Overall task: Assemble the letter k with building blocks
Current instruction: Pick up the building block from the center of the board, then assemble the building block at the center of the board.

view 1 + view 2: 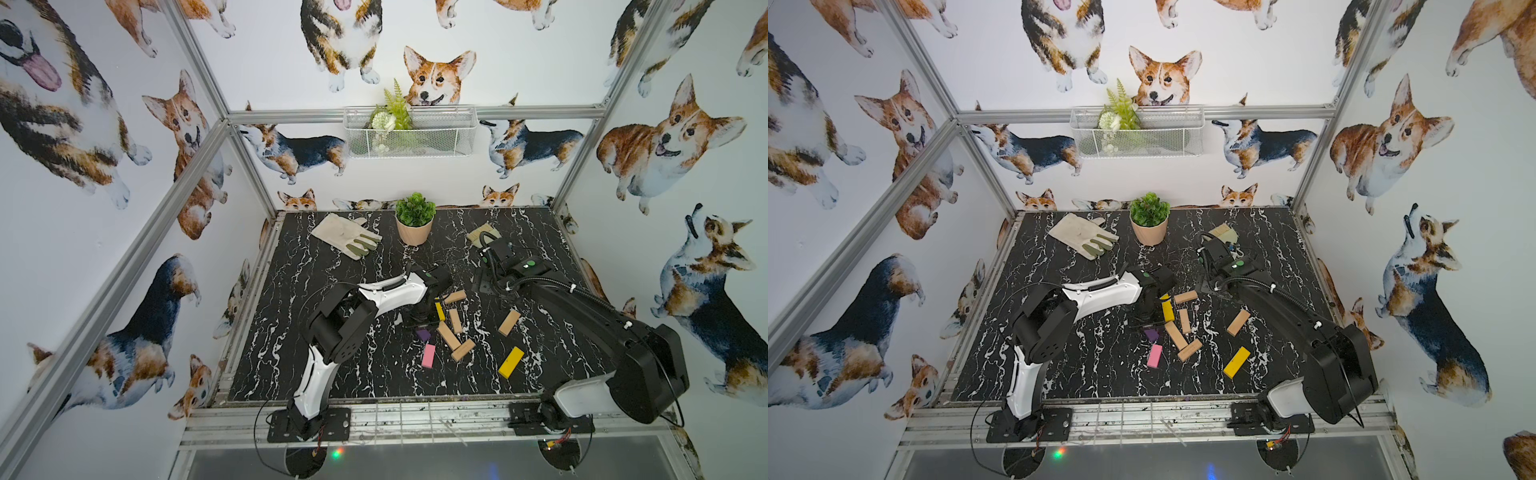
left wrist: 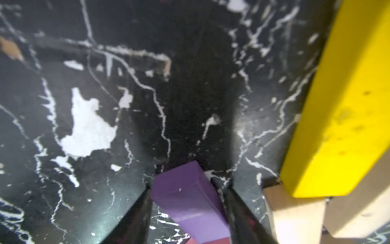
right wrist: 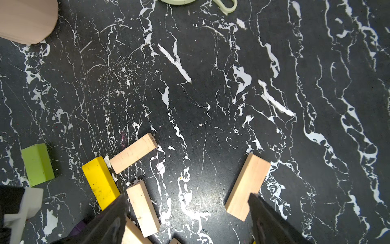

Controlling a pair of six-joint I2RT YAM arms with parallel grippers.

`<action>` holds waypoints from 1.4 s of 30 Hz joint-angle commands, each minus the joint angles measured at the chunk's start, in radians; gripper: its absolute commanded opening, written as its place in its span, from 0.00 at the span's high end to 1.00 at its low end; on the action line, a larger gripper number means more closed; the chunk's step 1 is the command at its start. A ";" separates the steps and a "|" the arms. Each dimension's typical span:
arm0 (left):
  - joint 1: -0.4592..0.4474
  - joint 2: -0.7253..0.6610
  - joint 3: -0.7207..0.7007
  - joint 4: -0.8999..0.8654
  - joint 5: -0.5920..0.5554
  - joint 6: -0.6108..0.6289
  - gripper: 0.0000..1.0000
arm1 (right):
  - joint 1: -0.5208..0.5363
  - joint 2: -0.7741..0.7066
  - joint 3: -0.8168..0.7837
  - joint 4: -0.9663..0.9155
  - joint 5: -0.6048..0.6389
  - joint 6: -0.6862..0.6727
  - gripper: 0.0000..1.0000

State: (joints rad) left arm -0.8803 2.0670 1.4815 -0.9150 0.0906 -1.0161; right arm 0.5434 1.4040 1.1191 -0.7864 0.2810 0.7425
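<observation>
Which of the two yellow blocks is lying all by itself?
The yellow oblong block nearest the table's front edge; nothing touches it. The other yellow block sits crowded among plain tan wooden blocks farther back.

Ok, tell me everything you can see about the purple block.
The purple block is a small oblong brick, painted matte violet, with square ends and crisp edges. It lies on the black marbled table between the fingers of the left gripper, which flank it closely; whether they grip it yet is unclear. In a top view only part of it shows beside the arm, right by the pink block.
</observation>
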 commanded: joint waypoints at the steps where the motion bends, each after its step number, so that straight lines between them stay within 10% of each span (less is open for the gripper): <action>1: -0.002 0.019 0.008 0.012 0.008 -0.019 0.55 | 0.001 0.002 0.000 0.012 -0.002 0.015 0.08; 8: -0.005 0.016 0.054 -0.027 -0.059 0.022 0.78 | 0.002 0.006 -0.004 0.015 -0.009 0.014 0.08; 42: 0.191 0.098 0.124 -0.070 -0.052 0.399 0.77 | 0.002 0.033 -0.028 0.053 -0.060 0.009 0.06</action>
State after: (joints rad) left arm -0.6933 2.1418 1.6054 -0.9699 0.0513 -0.6392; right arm 0.5434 1.4345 1.0904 -0.7452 0.2230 0.7395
